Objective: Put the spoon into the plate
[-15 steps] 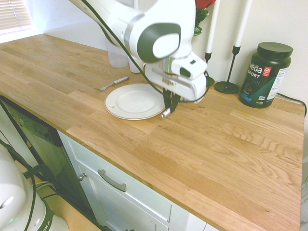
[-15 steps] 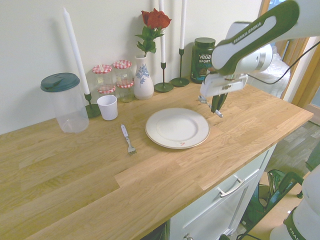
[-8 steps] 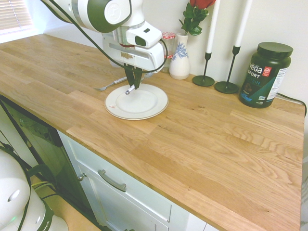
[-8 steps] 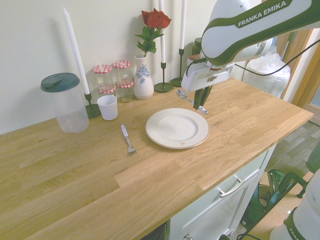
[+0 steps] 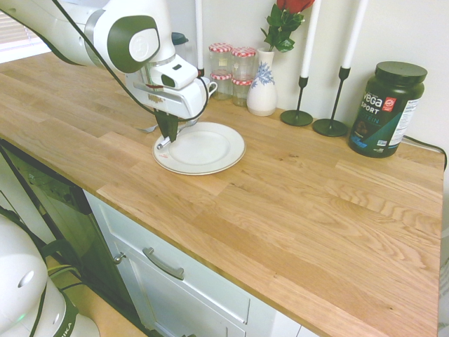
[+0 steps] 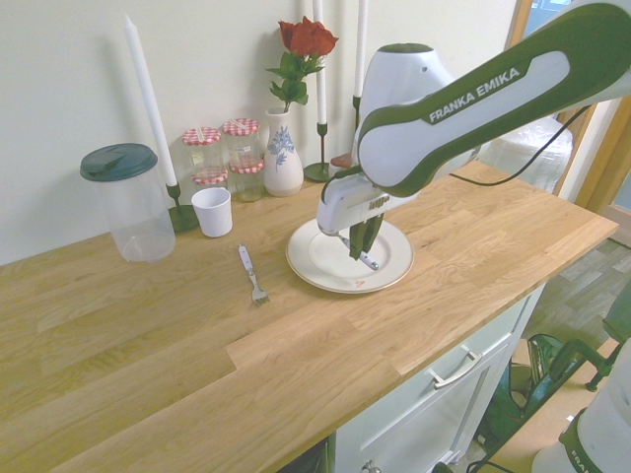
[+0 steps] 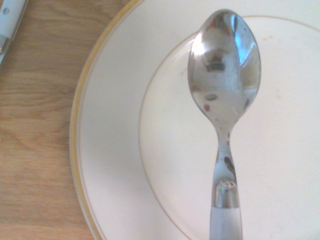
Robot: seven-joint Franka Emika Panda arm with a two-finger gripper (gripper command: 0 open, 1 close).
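**Spotter:** While you look at the first exterior view, note that your gripper [image 5: 167,137] points straight down over the plate [image 5: 210,151].

**Operator:** What is the gripper doing?

**Spotter:** You have its fingers pressed together on the spoon [image 7: 223,100]. They pinch it by the white handle, and the handle's end sticks out just below the fingers in the second exterior view. The wrist view shows you the shiny bowl lying across the plate's inner well, with the metal neck running back to the white handle.

**Operator:** Does the spoon touch the plate?

**Spotter:** You cannot tell that from these views. The spoon is in the gripper's pinch directly over the plate; I see no clear contact.

**Operator:** What else is near the gripper?

**Spotter:** You have the fork on the wooden table [image 5: 316,210] just beyond the plate's edge, close beside the gripper. Behind the gripper, toward the wall, stand a white cup [image 6: 211,211] and four jars with red checked lids [image 6: 223,150]. Further along the wall from it you see a painted vase with a red rose [image 6: 283,148], candlesticks with white candles [image 5: 309,42], and, well apart from the gripper, a dark Vega Sport tub [image 5: 386,109]. A clear jug with a dark green lid [image 6: 128,202] stands well off beyond the fork.
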